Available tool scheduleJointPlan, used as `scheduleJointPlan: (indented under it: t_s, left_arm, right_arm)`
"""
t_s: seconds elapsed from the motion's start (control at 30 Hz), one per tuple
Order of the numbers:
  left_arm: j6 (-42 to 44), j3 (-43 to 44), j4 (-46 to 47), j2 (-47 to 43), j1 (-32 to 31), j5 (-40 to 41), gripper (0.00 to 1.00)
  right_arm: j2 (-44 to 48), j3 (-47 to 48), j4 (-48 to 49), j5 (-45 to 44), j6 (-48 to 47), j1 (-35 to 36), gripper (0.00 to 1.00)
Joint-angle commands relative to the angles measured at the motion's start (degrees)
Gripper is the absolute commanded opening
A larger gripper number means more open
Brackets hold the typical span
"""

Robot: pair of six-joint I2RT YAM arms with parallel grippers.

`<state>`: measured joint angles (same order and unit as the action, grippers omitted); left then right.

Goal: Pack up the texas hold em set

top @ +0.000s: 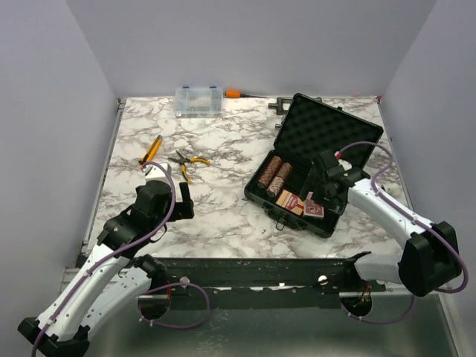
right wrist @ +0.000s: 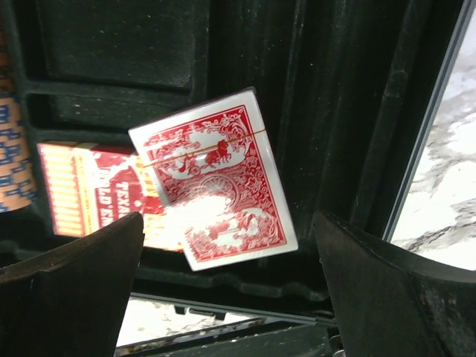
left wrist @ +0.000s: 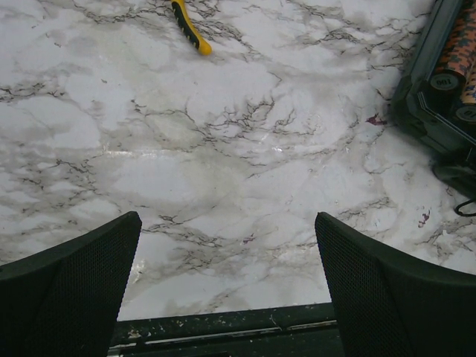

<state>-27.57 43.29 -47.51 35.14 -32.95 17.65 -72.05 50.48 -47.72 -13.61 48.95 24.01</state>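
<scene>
The black case (top: 296, 222) lies open at the right, its foam-lined lid (top: 327, 130) tipped back. Two brown-red chip rolls (top: 275, 177) sit in its left slots. A red-backed card deck (right wrist: 216, 178) lies askew in the case, overlapping a boxed red deck (right wrist: 89, 190) beside it. My right gripper (right wrist: 227, 290) hovers open just above the decks, holding nothing. Over bare marble left of the case, my left gripper (left wrist: 227, 282) also stands open and empty. The case corner (left wrist: 424, 97) and chip rolls (left wrist: 461, 37) show at the right edge of the left wrist view.
A small clear organizer box (top: 198, 100) and an orange-handled tool (top: 234, 94) sit at the back. Yellow-handled pliers (top: 186, 160) and a yellow-handled tool (top: 152, 150) lie left of centre. A dark rail (top: 245, 271) runs along the table's near edge.
</scene>
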Motion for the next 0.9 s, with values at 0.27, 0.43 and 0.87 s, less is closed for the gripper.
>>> scheduleJointPlan:
  t_s: [0.27,0.43,0.87]
  left_arm:
    - [-0.54,-1.10,1.98,2.33,0.63,-0.68,0.98]
    - [-0.48,-1.01,1.98,2.70,0.78,-0.63,0.98]
    - [-0.46,-1.01,1.85,2.65,0.98,-0.51,0.98]
  right_arm:
    - [-4.04,-1.96,6.81,0.58,-8.96,0.15,0.91]
    - [-4.40,-2.03,7.20,0.20,-10.61,0.16,0.80]
    - [-6.18,-2.77,8.22,1.31,-15.28,0.15,0.71]
